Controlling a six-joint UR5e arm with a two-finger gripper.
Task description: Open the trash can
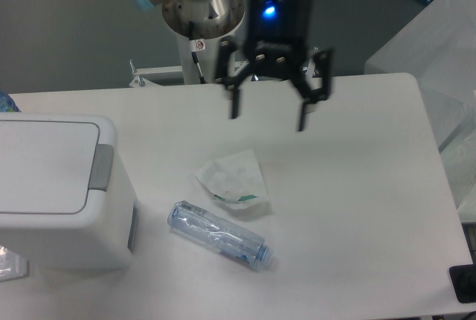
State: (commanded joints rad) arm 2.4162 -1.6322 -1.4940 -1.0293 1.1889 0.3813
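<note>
Nearest the camera, a clear crushed bottle (pixel 219 235) lies on its side on the white table (pixel 357 186), its capped end pointing toward four o'clock. Just beyond it, at about twelve o'clock from the bottle, sits a crumpled white tissue (pixel 233 178) with a green edge, close to the bottle but apart from it.

At nine o'clock from both, at the table's left edge, stands the trash can (pixel 56 193), a large boxy white bin with rounded corners. Its flat lid (pixel 41 165) lies shut, and the grey push tab (pixel 101 167) runs along the lid's right side, facing the tissue.

Farther back, at roughly one o'clock from the tissue, the gripper (pixel 269 113) hangs above the table with a blue light glowing on its body. Its two dark fingers (pixel 233 100) point down, spread wide apart, with nothing between them. It is well apart from the trash can.

Behind it, at the table's far edge, rises the arm's pale base column (pixel 201 41).
</note>
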